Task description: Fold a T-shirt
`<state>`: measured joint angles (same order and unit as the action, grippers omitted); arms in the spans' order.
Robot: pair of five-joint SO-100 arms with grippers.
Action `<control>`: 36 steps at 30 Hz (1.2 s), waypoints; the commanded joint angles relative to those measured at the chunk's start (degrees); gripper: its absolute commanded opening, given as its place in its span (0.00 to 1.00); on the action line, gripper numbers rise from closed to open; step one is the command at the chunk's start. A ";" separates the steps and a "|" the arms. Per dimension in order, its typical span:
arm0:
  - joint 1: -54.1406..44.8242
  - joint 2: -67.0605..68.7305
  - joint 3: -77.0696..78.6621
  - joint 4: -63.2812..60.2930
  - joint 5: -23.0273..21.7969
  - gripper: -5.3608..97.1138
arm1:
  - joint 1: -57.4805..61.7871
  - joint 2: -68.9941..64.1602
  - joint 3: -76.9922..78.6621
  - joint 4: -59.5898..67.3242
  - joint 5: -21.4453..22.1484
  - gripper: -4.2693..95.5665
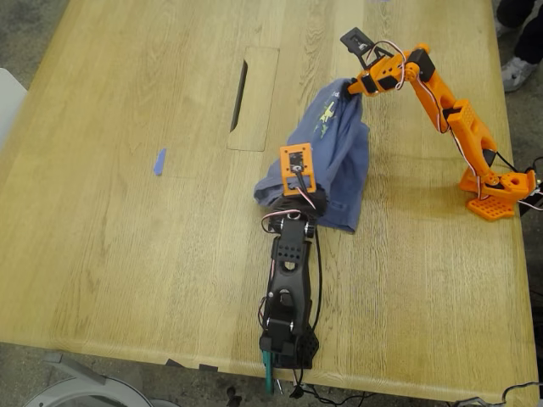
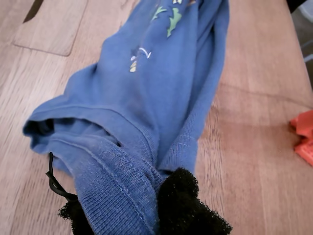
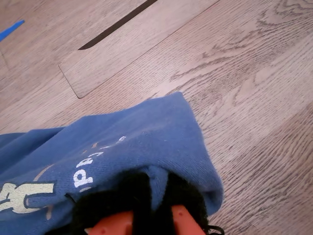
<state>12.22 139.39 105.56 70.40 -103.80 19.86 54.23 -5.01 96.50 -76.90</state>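
T-shirt [image 1: 339,161] sits bunched on table [image 1: 127,254], centre-right in exterior view, stretched between both arms; one end raised, other end low. Chest print [image 2: 168,17] faces up, w/ pale text [image 3: 83,174] near the raised end.

My first tool [image 2: 146,210], on the black arm at the near table edge in exterior view, is pinching a hem fold of the shirt; black pads [image 2: 188,205] press cloth from both sides.

My second tool [image 3: 151,196], on the orange arm at exterior view's right, is clamped on the shirt's far edge, cloth wrapped over the pads, held off the table.

Also seen: blue tape strip [image 1: 159,161], well apart toward exterior view's left; cable slot cover [image 1: 253,97] beside shirt. Orange base [image 1: 496,191] stands on table at exterior view's right.
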 commanded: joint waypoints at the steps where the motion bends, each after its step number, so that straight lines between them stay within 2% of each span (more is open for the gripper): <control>1: 2.37 4.75 1.23 0.26 -1.14 0.07 | -0.79 4.22 -2.37 0.26 0.62 0.04; 10: 8.44 5.45 8.96 -0.70 -1.85 0.09 | -2.46 4.04 -1.76 0.44 0.88 0.04; 13: 10.81 5.19 10.02 -1.41 -1.93 0.14 | -2.37 5.45 -0.53 0.62 0.88 0.04; 17: 13.89 4.39 10.20 -2.02 -4.13 0.26 | -2.29 10.20 6.50 0.62 0.62 0.04; 21: 15.64 3.08 9.05 -2.29 -5.80 0.30 | -2.02 19.07 19.25 0.62 0.35 0.04; 26: 16.88 2.02 8.09 -2.81 -5.71 0.39 | -1.76 30.15 34.63 0.44 0.53 0.05; 33: 21.18 0.79 7.21 -3.08 -7.73 0.40 | -1.14 43.77 54.84 0.26 0.79 0.27; 36: 23.55 0.18 7.38 -4.92 -9.49 0.40 | -0.62 47.90 61.79 -0.26 1.05 0.32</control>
<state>33.93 139.57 116.72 67.85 -111.88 18.90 97.47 54.14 96.86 -76.38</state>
